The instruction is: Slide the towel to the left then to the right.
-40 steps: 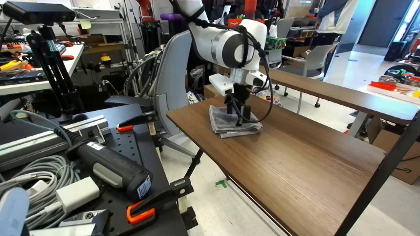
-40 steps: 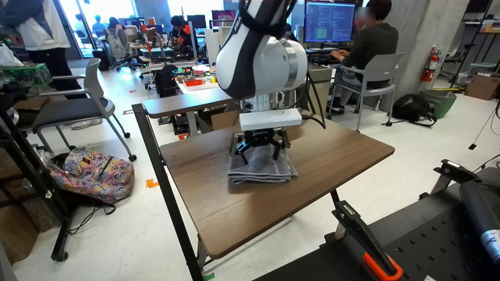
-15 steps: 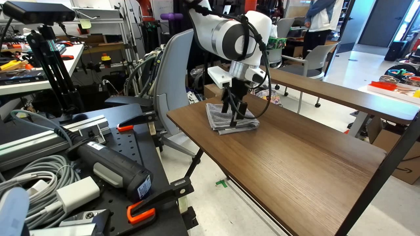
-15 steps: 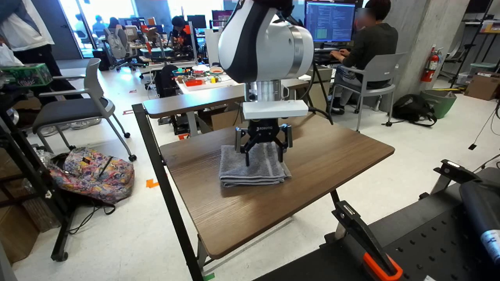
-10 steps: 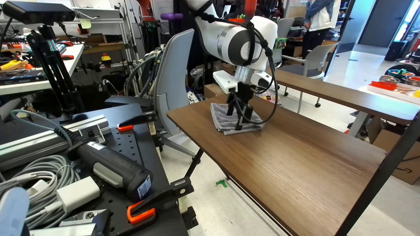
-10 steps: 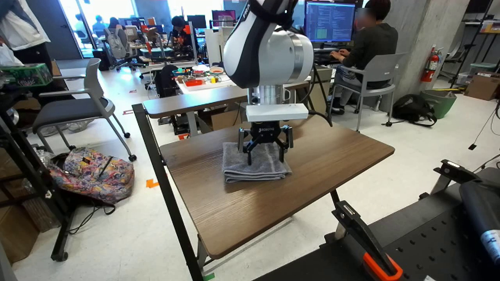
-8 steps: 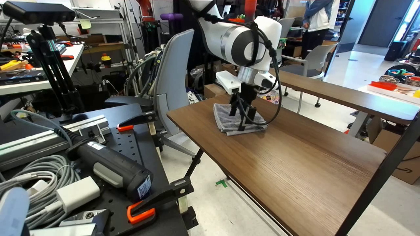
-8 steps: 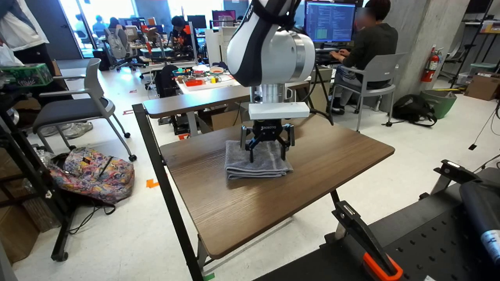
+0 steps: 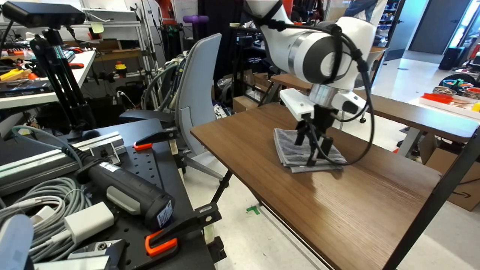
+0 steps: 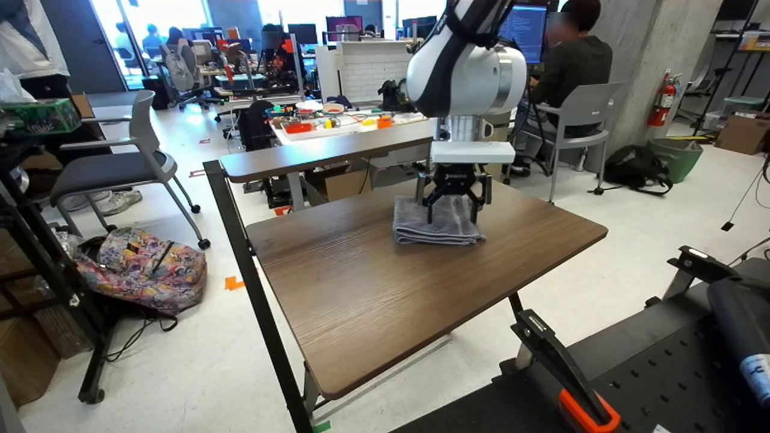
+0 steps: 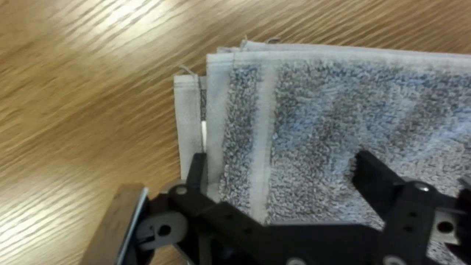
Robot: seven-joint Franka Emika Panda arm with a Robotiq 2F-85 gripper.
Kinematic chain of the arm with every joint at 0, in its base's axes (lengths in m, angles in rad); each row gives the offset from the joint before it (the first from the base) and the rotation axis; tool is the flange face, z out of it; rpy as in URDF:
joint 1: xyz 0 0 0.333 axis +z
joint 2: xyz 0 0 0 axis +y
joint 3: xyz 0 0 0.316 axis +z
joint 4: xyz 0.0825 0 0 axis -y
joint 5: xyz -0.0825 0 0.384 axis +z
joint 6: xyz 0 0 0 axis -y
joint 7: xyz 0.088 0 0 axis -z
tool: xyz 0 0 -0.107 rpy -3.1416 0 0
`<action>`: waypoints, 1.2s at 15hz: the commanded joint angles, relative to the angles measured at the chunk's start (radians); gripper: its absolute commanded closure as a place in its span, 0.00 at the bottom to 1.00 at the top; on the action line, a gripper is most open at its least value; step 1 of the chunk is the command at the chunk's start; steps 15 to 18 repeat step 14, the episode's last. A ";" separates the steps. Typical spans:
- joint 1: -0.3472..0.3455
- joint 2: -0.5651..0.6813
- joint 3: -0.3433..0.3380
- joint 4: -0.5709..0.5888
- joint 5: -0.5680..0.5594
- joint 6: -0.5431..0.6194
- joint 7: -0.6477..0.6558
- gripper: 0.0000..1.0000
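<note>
The folded grey towel lies flat on the brown wooden table; both exterior views show the towel and the table. My gripper points down over it with fingers spread wide, also in an exterior view. In the wrist view, the gripper has one fingertip at the towel's left hem and the other on its terry surface. The fingertips appear to press on the towel from above. No fold is pinched between them. The towel's lower part is hidden behind the gripper.
A black bench with clamps and a handheld tool stands beside the table. A grey office chair is near the table's end. A dark metal post rises at a table edge. A second brown tabletop lies behind.
The gripper and towel first shifted slightly left, then moved together to the right across the table in both exterior views. The fingers stay spread throughout.
</note>
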 commanded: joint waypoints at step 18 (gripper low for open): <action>-0.121 0.007 0.011 0.109 0.063 -0.186 -0.110 0.00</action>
